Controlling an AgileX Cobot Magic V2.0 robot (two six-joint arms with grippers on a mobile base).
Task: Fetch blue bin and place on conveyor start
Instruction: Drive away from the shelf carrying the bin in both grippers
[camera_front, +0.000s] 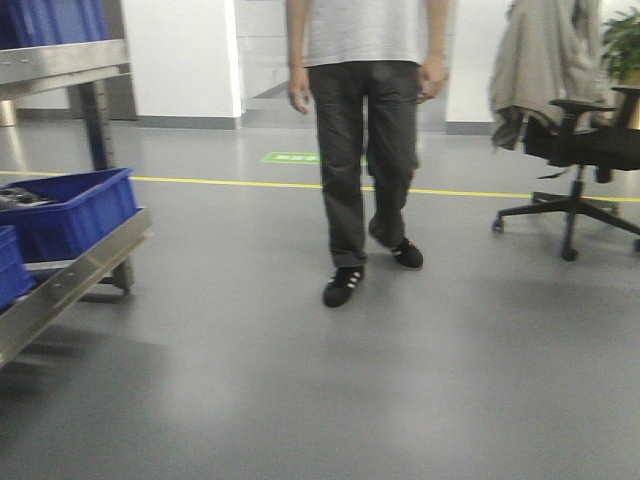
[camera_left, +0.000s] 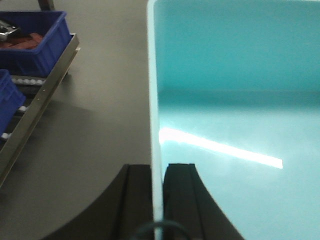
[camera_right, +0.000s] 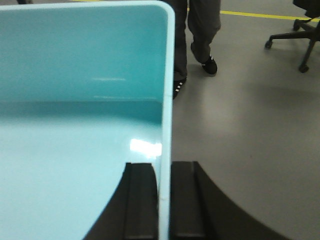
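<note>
Grey floor (camera_front: 300, 400), yellow line (camera_front: 250, 183) across; person (camera_front: 365, 150) standing centre, chair (camera_front: 580, 150) at right, dark-blue bins (camera_front: 75, 210) on steel rack (camera_front: 75, 275) at left. Aqua bin (camera_left: 240, 100) gripped betw. both arms, near rack: L gripper (camera_left: 157, 200) pinched onto its left wall, R gripper (camera_right: 164, 200) clamped on right wall, one finger inside, one outside each.

You're on a factory or warehouse floor. A smooth grey floor (camera_front: 300, 400) spreads all round, with a yellow line (camera_front: 230, 182) taped across it at 12 o'clock and a green marking (camera_front: 290, 157) just beyond. At 9 o'clock a steel rack (camera_front: 70, 275) carries dark blue bins (camera_front: 75, 210). At 2 o'clock there's an office chair (camera_front: 580, 150) with a jacket (camera_front: 545, 60) on it.
</note>
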